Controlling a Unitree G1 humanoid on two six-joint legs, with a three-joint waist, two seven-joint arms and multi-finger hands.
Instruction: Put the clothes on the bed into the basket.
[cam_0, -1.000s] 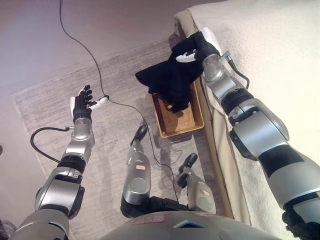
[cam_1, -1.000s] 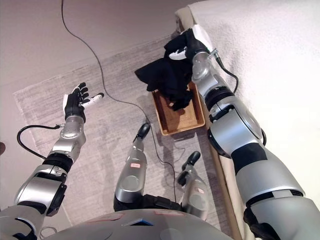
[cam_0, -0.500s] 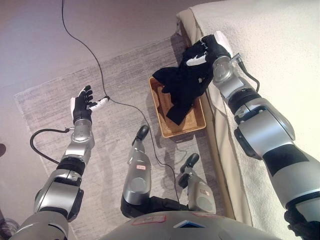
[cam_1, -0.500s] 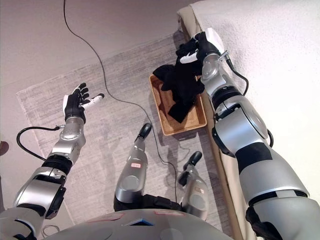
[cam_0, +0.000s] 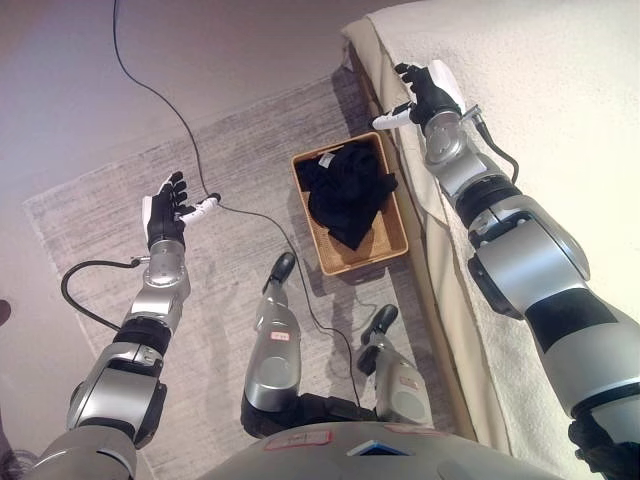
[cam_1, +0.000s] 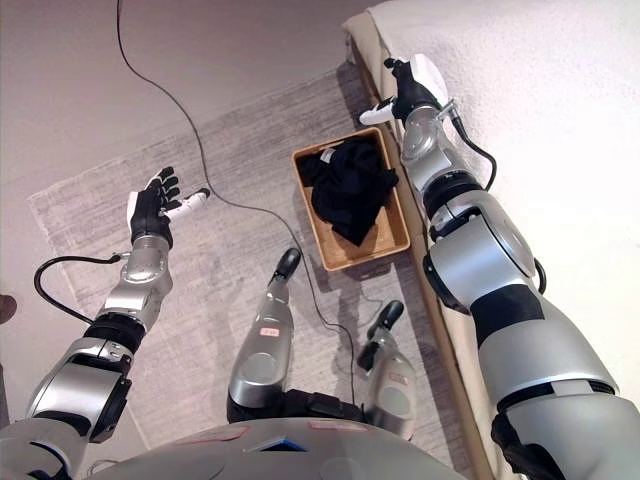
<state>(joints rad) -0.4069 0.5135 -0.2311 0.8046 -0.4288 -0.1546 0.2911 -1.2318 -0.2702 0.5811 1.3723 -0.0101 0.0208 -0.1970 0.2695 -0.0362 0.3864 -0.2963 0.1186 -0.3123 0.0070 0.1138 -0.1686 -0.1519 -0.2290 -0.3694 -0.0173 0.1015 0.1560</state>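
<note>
A black garment (cam_0: 346, 189) lies bunched inside a brown wicker basket (cam_0: 379, 249) on the floor beside the bed (cam_0: 540, 110). My right hand (cam_0: 423, 92) is open and empty, raised over the bed's edge just beyond the basket's far right corner. My left hand (cam_0: 167, 213) is open, held up over the rug to the left, well apart from the basket. No other clothes show on the visible part of the bed.
A grey rug (cam_0: 230, 190) covers the floor under the basket. A thin black cord (cam_0: 160, 90) runs across the rug from the far left. The bed's cream cover (cam_1: 560, 120) fills the right side.
My right hand has let go of the black garment, which dropped into the basket. The hand's fingers have spread open. The left hand has stayed in place.
</note>
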